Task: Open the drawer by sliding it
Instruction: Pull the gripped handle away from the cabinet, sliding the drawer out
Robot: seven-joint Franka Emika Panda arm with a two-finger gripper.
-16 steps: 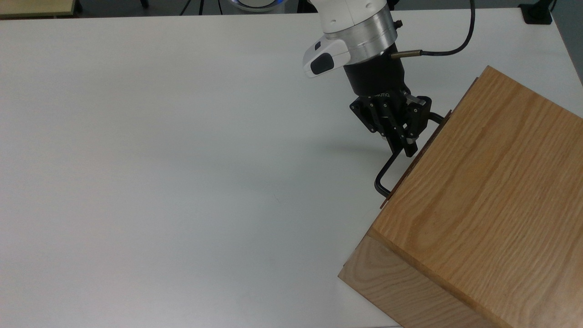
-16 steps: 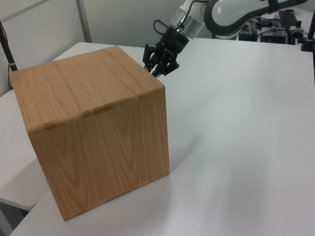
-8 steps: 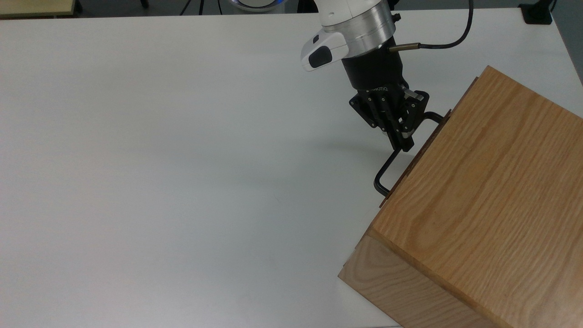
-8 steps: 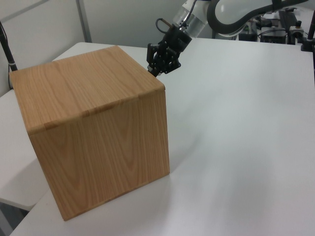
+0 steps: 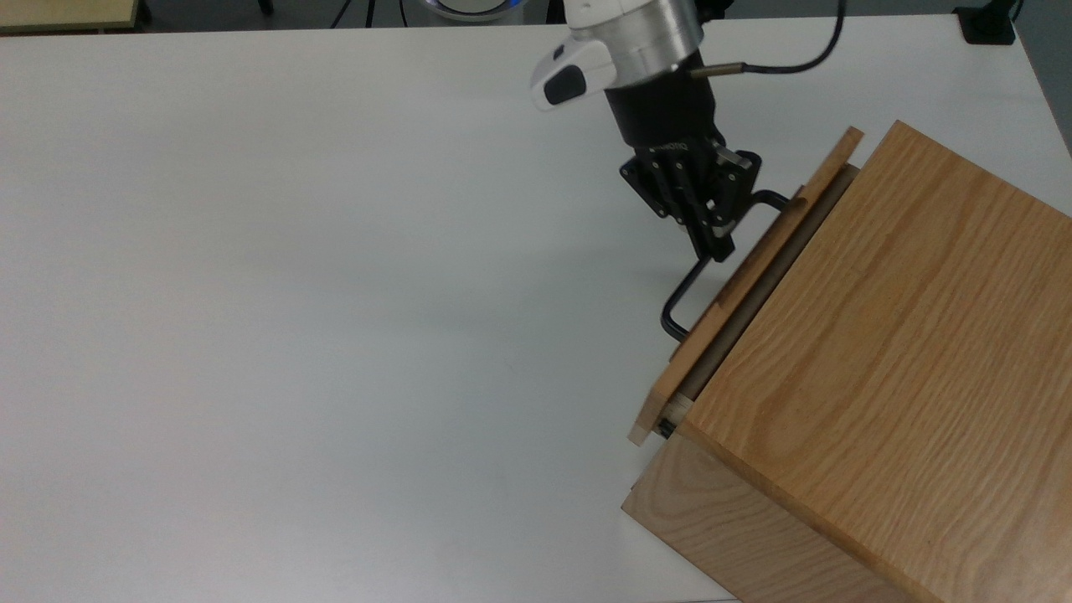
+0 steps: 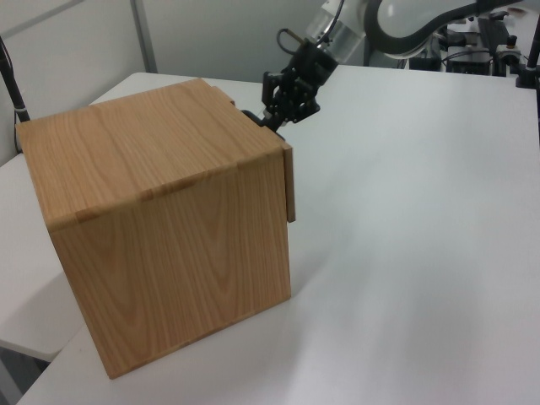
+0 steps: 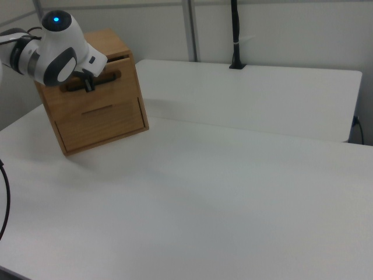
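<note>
The gripper clamped the black handle of the drawer, slightly out of the cabinet; an off-axis pull risked jamming its rails.

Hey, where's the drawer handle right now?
In the top view the handle sits right of center, on the front of the drawer, which is pulled slightly out of the cabinet. The claw is shut on it.

gripper gripping handle, drawer ajar
</note>
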